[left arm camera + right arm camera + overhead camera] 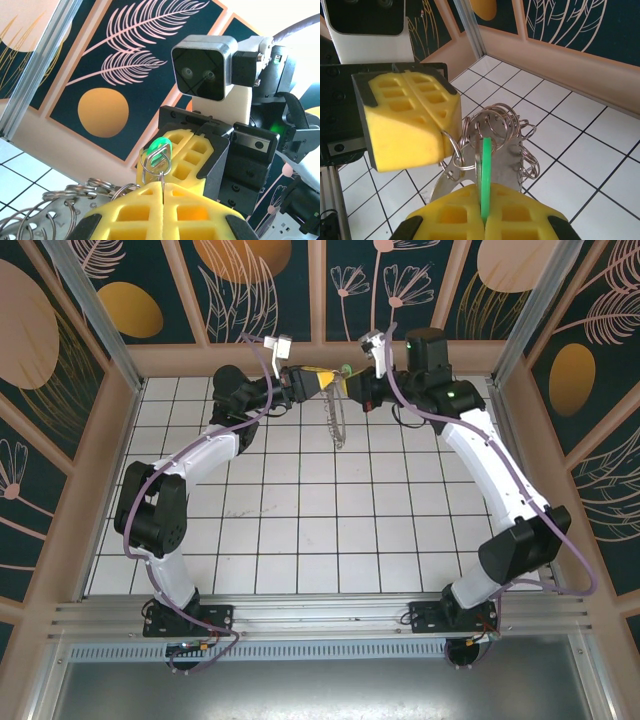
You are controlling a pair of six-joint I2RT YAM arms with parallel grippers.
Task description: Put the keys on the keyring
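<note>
The left pincer (pixel 312 380) has its yellow foam pads (pixel 125 215) pressed fully together. A thin wire of the keyring (pixel 336 420), a large thin grey metal hoop fringed with many small silvery loops (pixel 502 117), is caught in the seam between them. Facing it tip to tip, very near, the right pincer (pixel 352 378) is closed just as tightly. Its own yellow pads (pixel 530 227) clamp the tiny key (pixel 486 165) with the bright green head, which stands on edge and juts out of the seam toward the left pincer. From the left wrist, the green head sits just above the left pincer's tips and in front of the right pincer's pads. A small silvery loop crosses the head, but whether it passes through the head's hole cannot be told. The rest of the hoop hangs down from the left pincer's tips, below both pincers, toward the white tiled table (pixel 300 530). Its cluster of loops bunches just under the gap between the two sets of pads. Whether the hoop's lower end touches the tiles cannot be told.
</note>
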